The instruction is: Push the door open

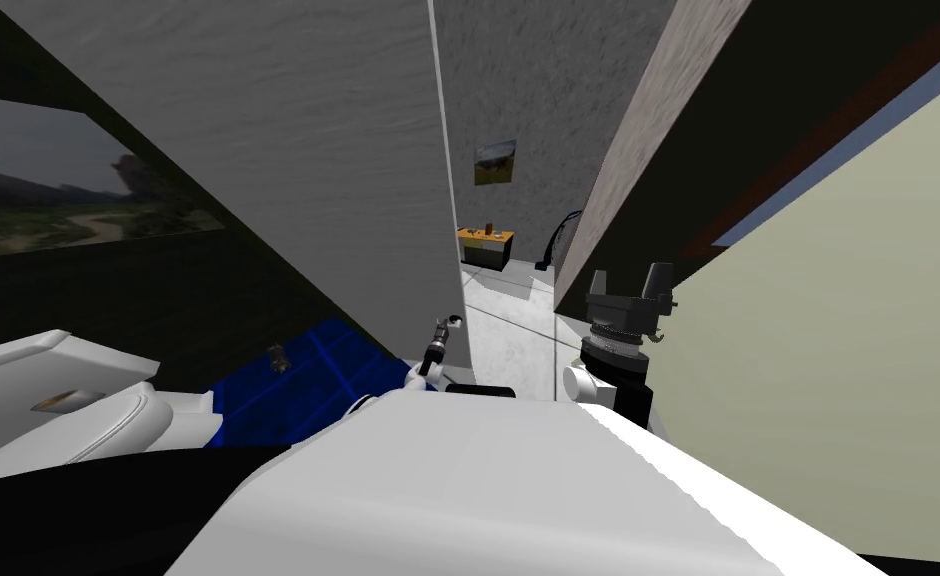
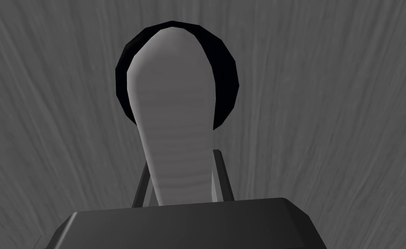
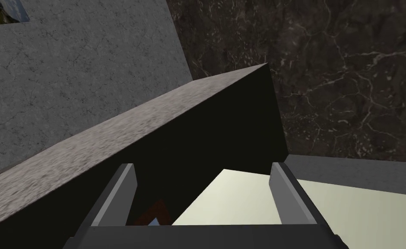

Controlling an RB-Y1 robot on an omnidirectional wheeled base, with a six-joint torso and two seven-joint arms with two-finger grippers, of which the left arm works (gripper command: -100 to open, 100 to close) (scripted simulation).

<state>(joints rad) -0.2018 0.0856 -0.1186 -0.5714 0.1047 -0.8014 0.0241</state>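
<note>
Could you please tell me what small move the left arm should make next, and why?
Probably push the left gripper gently forward: its fingers are shut on the light grey handle, and the grey door stands only partly open.

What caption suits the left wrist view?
Left gripper shut on a light grey lever handle, black round rosette behind, on the grey door.

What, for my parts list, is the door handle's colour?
The handle is light grey; best in the left wrist view.

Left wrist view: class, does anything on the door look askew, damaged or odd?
Nothing stands out: the light grey handle sits whole on its black round plate on the grey door, clasped by the left gripper.
</note>
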